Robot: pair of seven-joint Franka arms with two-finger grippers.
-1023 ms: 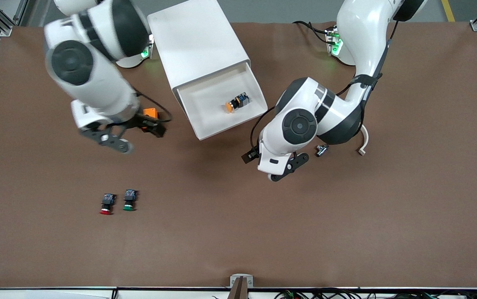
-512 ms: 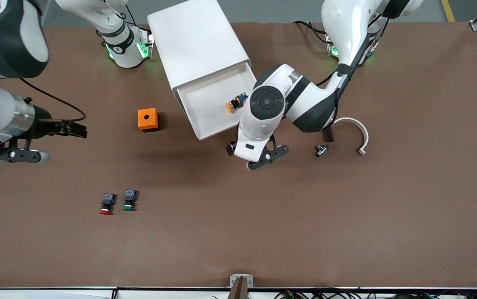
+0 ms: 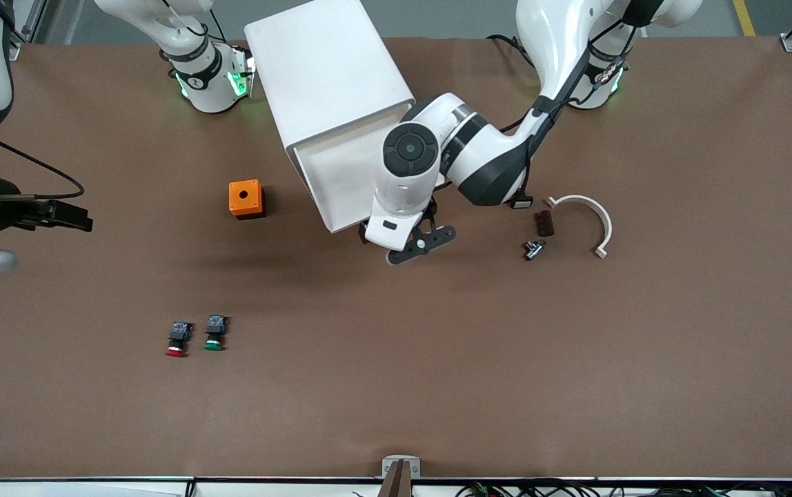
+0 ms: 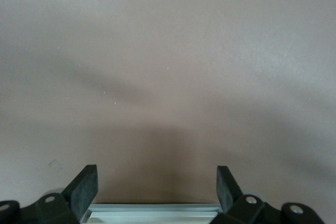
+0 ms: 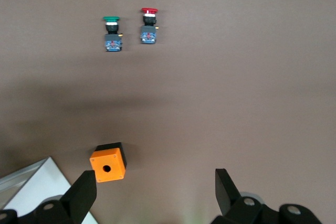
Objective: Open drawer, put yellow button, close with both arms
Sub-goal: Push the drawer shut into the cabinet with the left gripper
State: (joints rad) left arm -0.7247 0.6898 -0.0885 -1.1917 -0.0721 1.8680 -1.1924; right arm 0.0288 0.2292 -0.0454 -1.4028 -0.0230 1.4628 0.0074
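No text, label, brand, number or sign can be read in any view.

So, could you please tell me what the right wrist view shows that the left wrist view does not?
Only the right wrist view shows the green-capped button, the red-capped button and the orange box. Only the left wrist view shows the drawer's front edge right under the open left claw. Both show the brown table and an open, empty claw; the right claw is over bare table.

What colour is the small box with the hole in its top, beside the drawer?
Orange: the small box has an orange top above a darker side, clearest in the front view.
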